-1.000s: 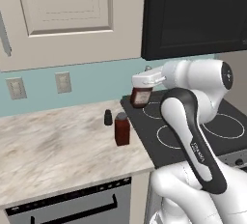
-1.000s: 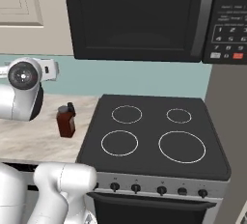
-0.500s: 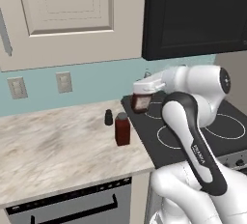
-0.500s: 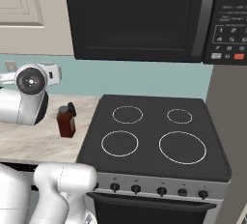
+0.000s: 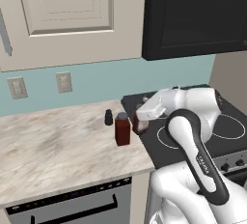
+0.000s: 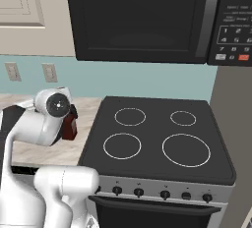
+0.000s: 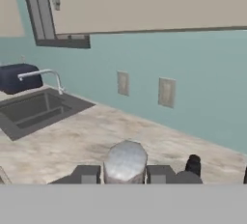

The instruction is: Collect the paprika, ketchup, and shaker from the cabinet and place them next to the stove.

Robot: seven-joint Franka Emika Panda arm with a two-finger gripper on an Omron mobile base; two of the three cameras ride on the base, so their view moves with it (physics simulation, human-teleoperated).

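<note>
My gripper [image 5: 141,118] is shut on the paprika [image 5: 138,124], a dark red jar held low at the stove's [image 6: 152,126] left edge. In the hand view the jar's wide grey cap [image 7: 125,160] sits between my two fingertips [image 7: 87,174]. Whether the jar rests on the surface cannot be told. The ketchup [image 5: 122,129] stands upright on the counter just left of the jar. Behind it is the small black shaker [image 5: 108,117], which the hand view shows to the right of the cap [image 7: 193,164]. The beige cabinet [image 5: 67,15] hangs above the counter, its door closed.
A marble counter [image 5: 53,146] stretches left of the stove. A black microwave [image 6: 138,15] hangs over the burners. The hand view shows a sink [image 7: 34,109], a faucet [image 7: 48,76] and a dark toaster [image 7: 19,77] further along the counter. Two wall outlets [image 5: 62,81] sit on the blue backsplash.
My gripper has come down with the paprika, from above the stove's back left to low beside the ketchup. The ketchup and shaker have not moved.
</note>
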